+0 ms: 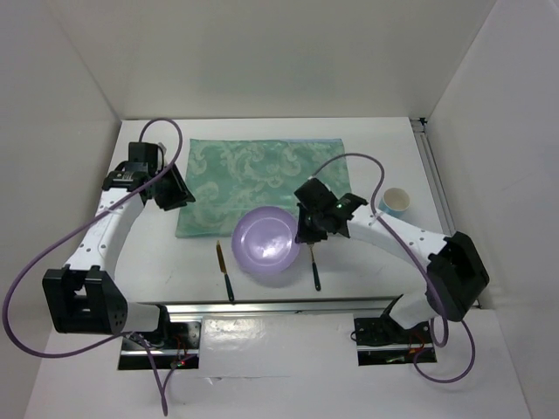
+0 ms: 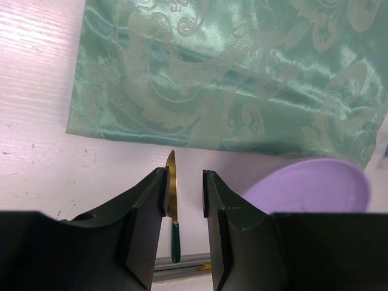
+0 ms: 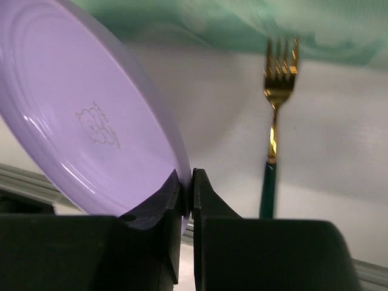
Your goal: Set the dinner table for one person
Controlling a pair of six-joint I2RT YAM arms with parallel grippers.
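We take the teal-green patterned cloth mat [image 1: 262,170] as our reference. It lies flat on the white table [image 1: 384,148], toward the far side. The table spreads out from under the mat on every side and carries everything else except the plate.

The left fingers [image 1: 177,192] hover over the mat's left edge. In the left wrist view these fingers [image 2: 159,188] stand parted with a clear gap and nothing between them. Through that gap we see the mat's [image 2: 242,73] near edge, bare table [image 2: 36,91], and a knife [image 2: 172,200].

The knife [image 1: 224,271] has a gold blade and a dark green handle. It lies on the table just off the mat's near edge, its tip pointing toward the mat.

The right fingers [image 1: 307,229] sit at the mat's near edge, toward its right end. They are closed on the right rim of a purple plate [image 1: 266,243]. The right wrist view shows the fingers [image 3: 176,194] pinching that rim, with the plate [image 3: 79,109] tilted steeply. A small embossed mark shows on the plate's face. From above, the plate overlaps the mat's near edge. We cannot tell whether its far side touches the cloth.

A fork [image 1: 314,266] with gold tines and a green handle lies on the table off the mat's near right corner, tines toward the mat [image 3: 242,24]. In the right wrist view the fork [image 3: 276,121] lies just beside the plate, not touching it.

A small cup [image 1: 396,202] with a light blue rim stands upright on the table, well to the right of the mat.
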